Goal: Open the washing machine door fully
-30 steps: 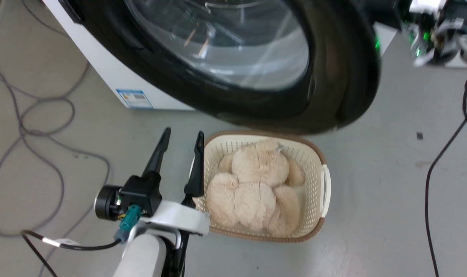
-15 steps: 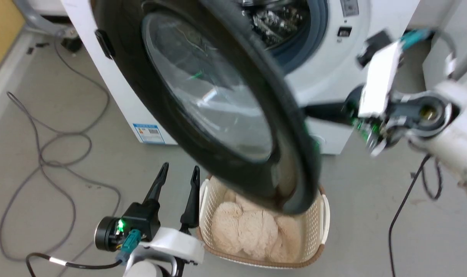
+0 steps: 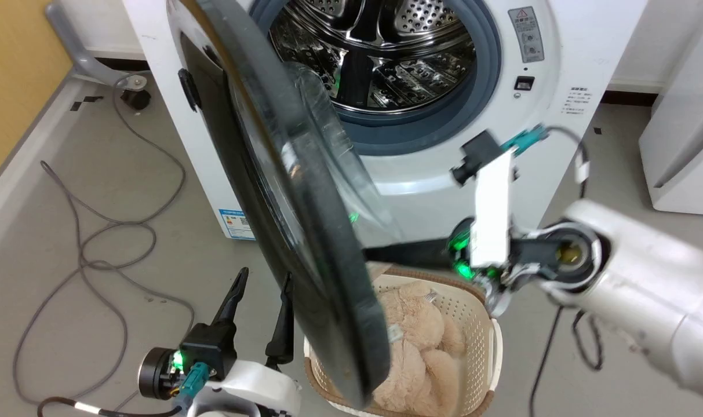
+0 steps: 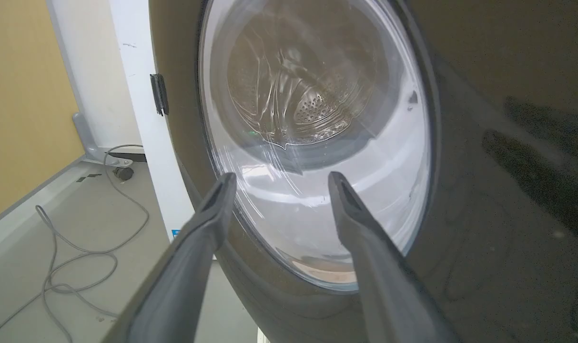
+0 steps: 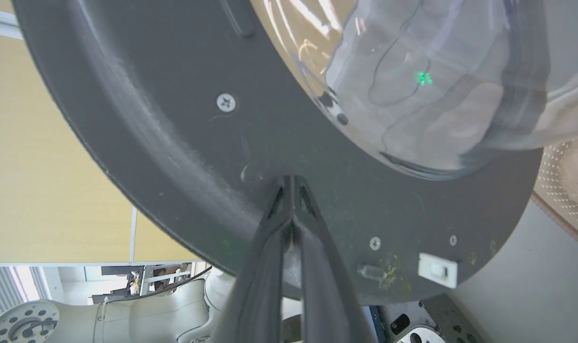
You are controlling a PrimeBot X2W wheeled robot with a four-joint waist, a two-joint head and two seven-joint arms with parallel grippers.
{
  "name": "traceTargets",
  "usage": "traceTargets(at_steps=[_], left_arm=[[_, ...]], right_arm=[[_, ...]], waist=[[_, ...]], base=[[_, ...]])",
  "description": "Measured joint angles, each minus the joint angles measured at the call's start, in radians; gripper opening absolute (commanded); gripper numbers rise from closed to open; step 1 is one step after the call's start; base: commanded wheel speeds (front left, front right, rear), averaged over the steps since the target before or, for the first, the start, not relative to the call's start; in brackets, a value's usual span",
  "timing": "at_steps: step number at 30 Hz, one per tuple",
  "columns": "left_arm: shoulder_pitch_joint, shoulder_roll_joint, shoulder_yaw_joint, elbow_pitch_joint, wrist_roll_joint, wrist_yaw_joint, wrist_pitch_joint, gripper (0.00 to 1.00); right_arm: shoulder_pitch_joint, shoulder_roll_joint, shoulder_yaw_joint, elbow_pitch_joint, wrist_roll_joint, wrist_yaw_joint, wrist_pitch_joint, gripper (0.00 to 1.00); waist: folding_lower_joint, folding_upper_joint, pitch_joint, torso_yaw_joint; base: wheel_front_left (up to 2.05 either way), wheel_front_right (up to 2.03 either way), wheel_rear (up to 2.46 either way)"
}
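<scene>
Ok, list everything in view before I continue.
washing machine: one, white, straight ahead
drum: one, steel, inside machine
washing machine door: one, black ring with clear glass, standing open, hinged left
basket: one, cream, floor below door
plush toy: one, beige, in basket
cables: several, grey, floor at left
second appliance: one, white, far right
left gripper: one, dark, open, facing door's outer glass
right gripper: one, dark, shut, tips against door's inner face
</scene>
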Motion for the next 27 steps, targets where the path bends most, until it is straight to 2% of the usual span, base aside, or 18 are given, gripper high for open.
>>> traceTargets(at_steps=[4, 7, 8, 9, 14, 20, 23, 27], left_arm=[[0.011, 0.0, 0.003, 0.004, 0.0, 0.0, 0.0, 1.0], [0.013, 0.0, 0.005, 0.006, 0.0, 0.0, 0.0, 1.0], [0.014, 0.0, 0.007, 0.007, 0.0, 0.0, 0.0, 1.0], [0.015, 0.0, 0.008, 0.007, 0.0, 0.0, 0.0, 1.0], [0.038, 0.0, 0.017, 0.01, 0.0, -0.001, 0.0, 1.0], [0.059, 0.004, 0.024, 0.021, 0.003, -0.007, 0.0, 1.0], [0.072, 0.007, 0.029, 0.026, 0.002, -0.006, 0.0, 1.0], [0.088, 0.012, 0.042, 0.034, 0.002, -0.006, 0.0, 1.0]], right_arm=[[0.047, 0.027, 0.0, -0.035, -0.006, 0.0, -0.061, 0.0], [0.099, 0.032, -0.02, -0.07, 0.013, 0.0, -0.145, 0.0], [0.119, 0.03, -0.037, -0.079, 0.013, 0.0, -0.186, 0.55], [0.142, 0.025, -0.057, -0.093, 0.013, 0.0, -0.225, 1.0], [0.294, -0.031, -0.189, -0.157, -0.001, 0.0, -0.457, 1.0], [0.513, -0.113, -0.312, -0.199, -0.121, 0.0, -0.774, 1.0], [0.644, -0.128, -0.401, -0.178, -0.206, 0.0, -0.803, 1.0], [0.859, -0.054, -0.691, -0.115, -0.371, 0.0, -0.805, 1.0]], waist=[[0.0, 0.0, -0.008, 0.002], [0.0, 0.0, -0.013, 0.001], [0.0001, 0.0, -0.016, 0.0], [0.0, 0.0, -0.018, -0.001], [0.0, 0.0, -0.031, -0.016], [0.0, 0.0, -0.051, -0.039], [0.0, 0.0, -0.068, -0.049], [0.0001, 0.0, -0.083, -0.064]], base=[[0.0, 0.0, 0.0], [0.0, 0.0, 0.0], [0.0, 0.0, 0.0], [0.0, 0.0, 0.0], [0.0, 0.0, 0.0], [0.0, 0.0, 0.0], [0.0, 0.0, 0.0], [0.0, 0.0, 0.0]])
